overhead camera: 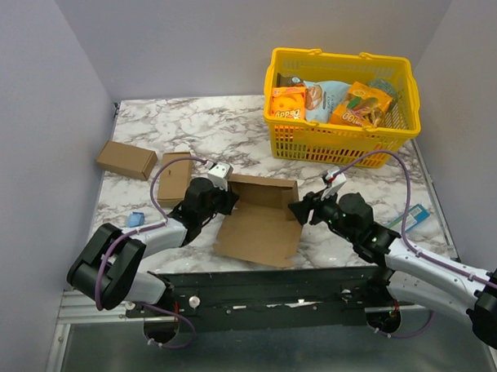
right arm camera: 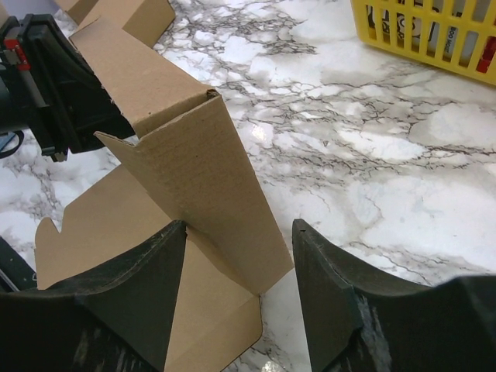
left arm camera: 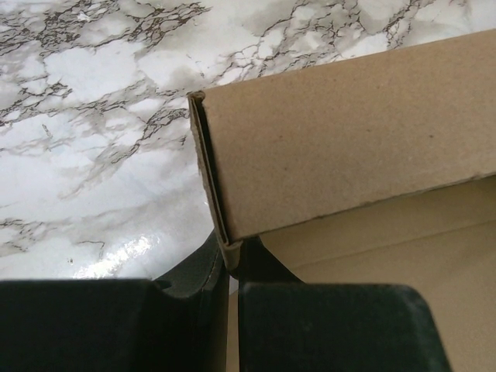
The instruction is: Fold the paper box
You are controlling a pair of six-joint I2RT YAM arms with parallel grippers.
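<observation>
Two claws, one box (overhead camera: 258,226) between them on the table (overhead camera: 230,121). Basket (overhead camera: 341,142) sits well beyond the right claw (overhead camera: 297,210) and holds snack packs (overhead camera: 356,105) plus an orange carton (overhead camera: 288,103). Near small box (overhead camera: 175,179) is just beyond the left claw (overhead camera: 231,201); far small box (overhead camera: 127,160) is further out to its left. Both are closed, so contents are hidden. Box is half-formed, with its base flat and back wall up. Left claw (left arm camera: 230,267) is clamped on the wall's left corner edge. Right claw (right arm camera: 240,225) has its jaws apart, and the box's upright side flap (right arm camera: 201,186) stands between them; I cannot tell if it touches.
</observation>
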